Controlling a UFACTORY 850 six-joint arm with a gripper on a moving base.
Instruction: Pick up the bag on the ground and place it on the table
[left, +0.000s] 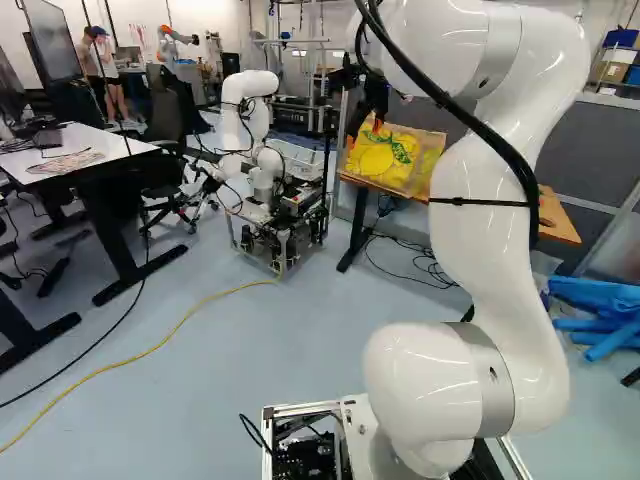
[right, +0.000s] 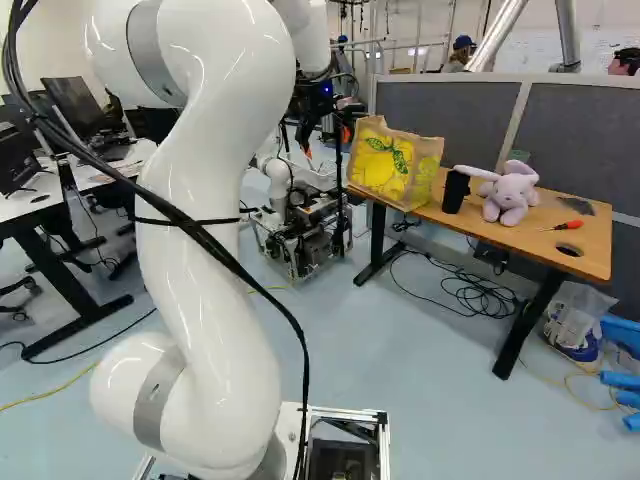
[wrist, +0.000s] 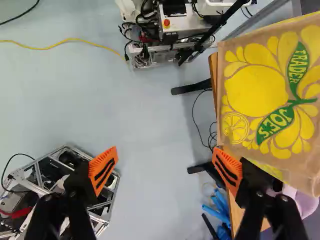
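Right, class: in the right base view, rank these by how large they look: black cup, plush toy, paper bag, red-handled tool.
1. Paper bag
2. Plush toy
3. Black cup
4. Red-handled tool

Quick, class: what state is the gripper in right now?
Gripper: open, fingers wide apart, holding nothing; the yellow-printed bag lies outside its grasp.

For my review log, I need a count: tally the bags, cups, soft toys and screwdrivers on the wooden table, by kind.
Bag: 1
Black cup: 1
Soft toy: 1
Screwdriver: 1
Total: 4
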